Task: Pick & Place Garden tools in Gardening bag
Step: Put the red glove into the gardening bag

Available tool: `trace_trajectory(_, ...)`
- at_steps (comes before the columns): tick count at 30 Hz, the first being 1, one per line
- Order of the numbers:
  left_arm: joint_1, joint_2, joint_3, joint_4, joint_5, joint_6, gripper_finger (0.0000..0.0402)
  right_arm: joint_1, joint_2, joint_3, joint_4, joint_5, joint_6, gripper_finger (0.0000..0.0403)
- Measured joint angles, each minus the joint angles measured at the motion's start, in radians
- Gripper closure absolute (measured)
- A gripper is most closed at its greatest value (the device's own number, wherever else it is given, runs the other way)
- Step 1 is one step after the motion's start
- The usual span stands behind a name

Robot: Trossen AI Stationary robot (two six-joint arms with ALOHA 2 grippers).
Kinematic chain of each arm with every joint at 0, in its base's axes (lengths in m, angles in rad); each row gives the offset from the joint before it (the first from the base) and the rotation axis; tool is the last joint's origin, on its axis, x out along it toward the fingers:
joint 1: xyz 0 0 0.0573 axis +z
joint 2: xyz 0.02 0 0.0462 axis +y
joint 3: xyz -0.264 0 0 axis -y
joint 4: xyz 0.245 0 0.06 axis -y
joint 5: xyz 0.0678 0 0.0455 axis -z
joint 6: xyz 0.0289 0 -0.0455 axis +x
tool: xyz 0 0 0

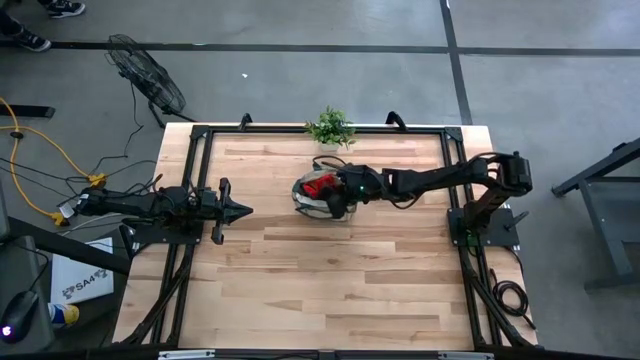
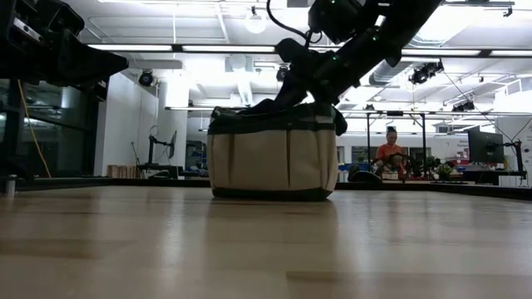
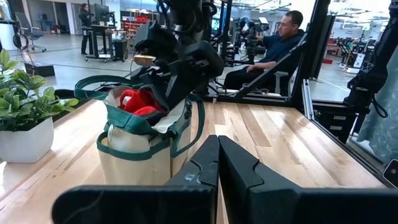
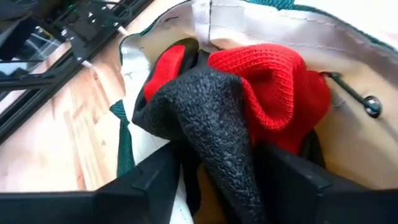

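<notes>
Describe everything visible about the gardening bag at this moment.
The small round khaki fabric gardening bag with dark green trim and loop handles stands upright on the wooden table, just in front of the small green potted plant. Outer pockets ring its wall. Inside lie black gloves with red cuffs. The right end effector reaches into its open mouth, fingers apart around a glove.

A white box (image 1: pixel 83 283) beside the table reads "SAA".

The bag's (image 1: pixel 318 203) mouth is filled by gloves (image 4: pixel 249 99) and covered by the right gripper (image 1: pixel 338 196); a potted plant (image 1: pixel 330 127) stands near behind it; bare tabletop (image 1: pixel 330 290) is left open in front; the left gripper (image 1: pixel 236 211) is parked well apart.
</notes>
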Motion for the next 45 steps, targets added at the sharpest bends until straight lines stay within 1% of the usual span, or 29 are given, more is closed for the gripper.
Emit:
trace_trajectory(4, 0.000, 0.000, 0.000, 0.000, 0.000, 0.000, 0.0402, -0.020, 0.000, 0.000, 0.000, -0.063, 0.000, 0.0186)
trace_trajectory(7, 0.000, 0.000, 0.000, 0.000, 0.000, 0.000, 0.0402, -0.029, 0.000, 0.000, 0.000, -0.104, -0.005, 0.0186)
trace_trajectory(10, 0.000, 0.000, 0.000, 0.000, 0.000, 0.000, 0.0402, -0.036, -0.008, 0.000, -0.008, -0.118, -0.023, 0.0187)
trace_trajectory(23, 0.000, 0.000, 0.000, 0.000, 0.000, 0.000, 0.0402, -0.069, -0.155, 0.000, -0.093, -0.118, -0.060, 0.0187)
trace_trajectory(30, 0.000, 0.000, 0.000, 0.000, 0.000, 0.000, 0.0402, -0.065, -0.157, 0.000, -0.103, -0.129, -0.065, 0.0187)
trace_trajectory(35, 0.000, 0.000, 0.000, 0.000, 0.000, 0.000, 0.0402, -0.065, -0.157, 0.000, -0.103, -0.133, -0.124, 0.0186)
trace_trajectory(38, 0.000, 0.000, 0.000, 0.000, 0.000, 0.000, 0.0402, -0.063, -0.157, 0.000, -0.103, -0.133, -0.157, 0.0176)
trace_trajectory(45, 0.000, 0.000, 0.000, 0.000, 0.000, 0.000, 0.0402, -0.059, -0.156, 0.000, -0.099, -0.136, -0.261, 0.0129)
